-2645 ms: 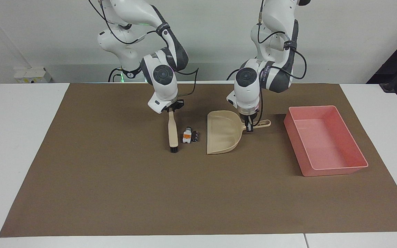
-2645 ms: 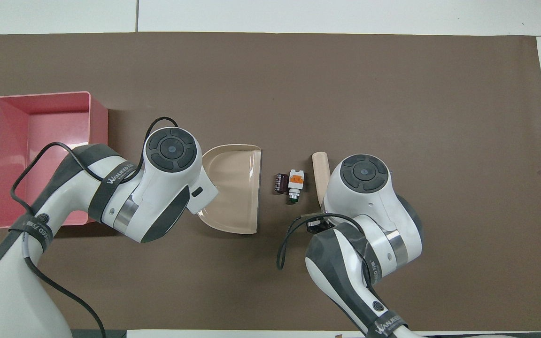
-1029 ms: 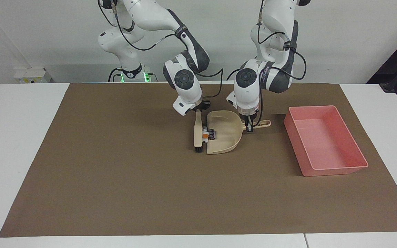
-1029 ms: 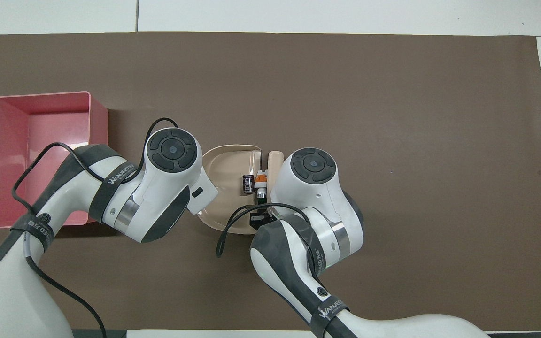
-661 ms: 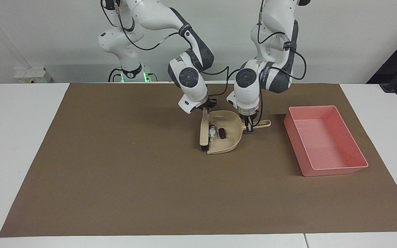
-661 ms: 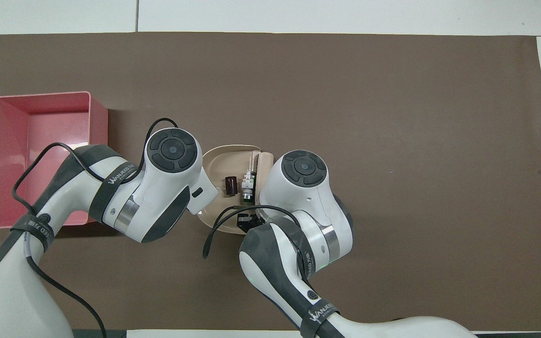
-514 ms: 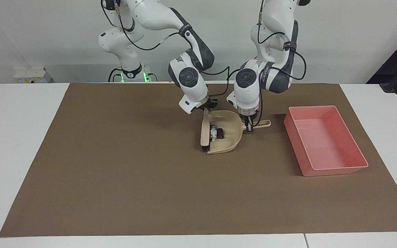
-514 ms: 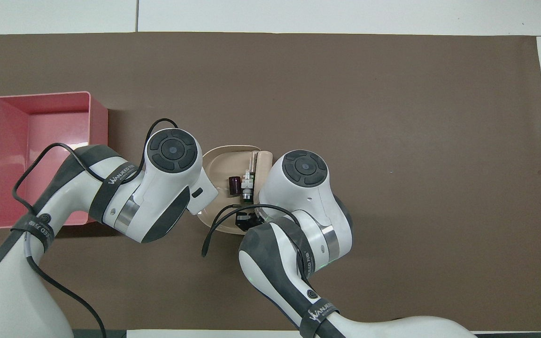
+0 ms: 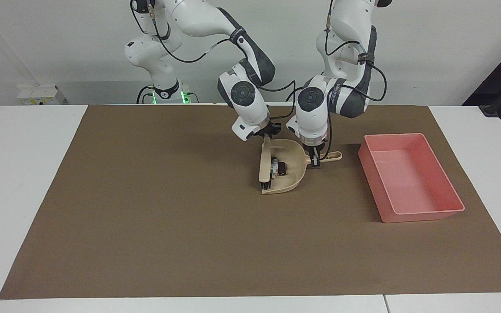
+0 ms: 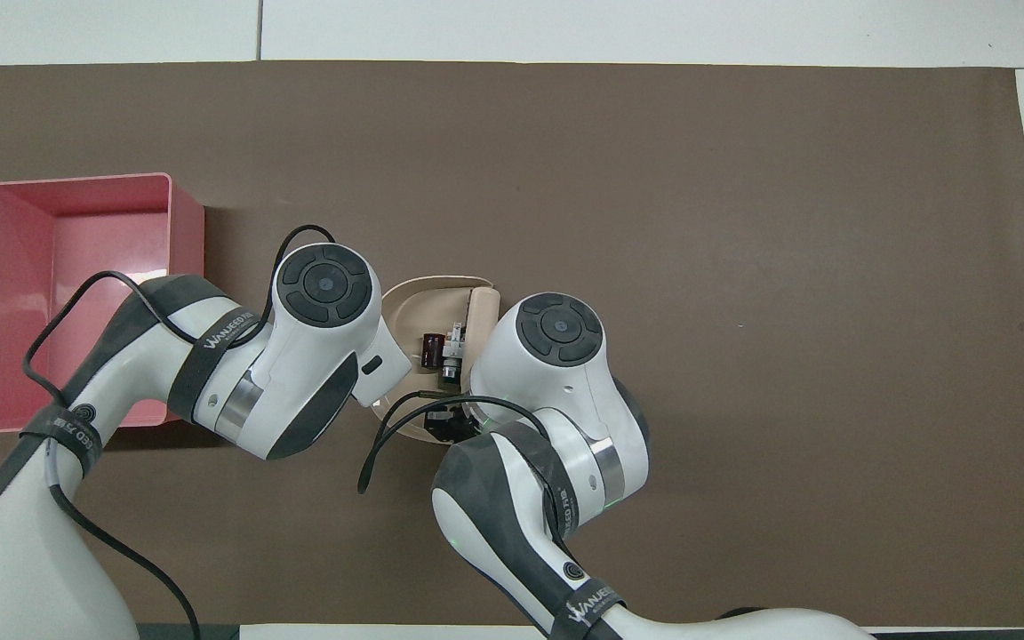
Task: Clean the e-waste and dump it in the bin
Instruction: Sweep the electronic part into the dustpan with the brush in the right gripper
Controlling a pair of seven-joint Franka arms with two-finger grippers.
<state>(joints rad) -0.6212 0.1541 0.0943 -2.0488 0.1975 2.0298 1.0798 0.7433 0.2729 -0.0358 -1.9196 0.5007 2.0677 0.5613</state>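
Observation:
The beige dustpan (image 9: 293, 174) (image 10: 409, 304) lies flat on the brown mat, its handle held by my left gripper (image 9: 315, 160), which is shut on it. My right gripper (image 9: 267, 132) is shut on a beige brush (image 9: 264, 167) (image 10: 481, 309) whose length rests along the pan's open mouth. Both pieces of e-waste lie inside the pan against the brush: a white one (image 9: 273, 167) (image 10: 452, 348) and a dark one (image 9: 282, 168) (image 10: 431, 349). The pink bin (image 9: 420, 216) (image 10: 188, 222) stands empty toward the left arm's end. From overhead, both wrists hide the grippers.
A brown mat (image 9: 168, 226) covers most of the white table (image 9: 20, 174). A strip of mat separates the dustpan's handle from the bin. A white box (image 9: 39, 93) sits at the table's edge near the right arm's base.
My right gripper swept the brush toward the dustpan, pushing both e-waste pieces off the mat and into it. The brush now sits at the pan's mouth. The left arm stayed still.

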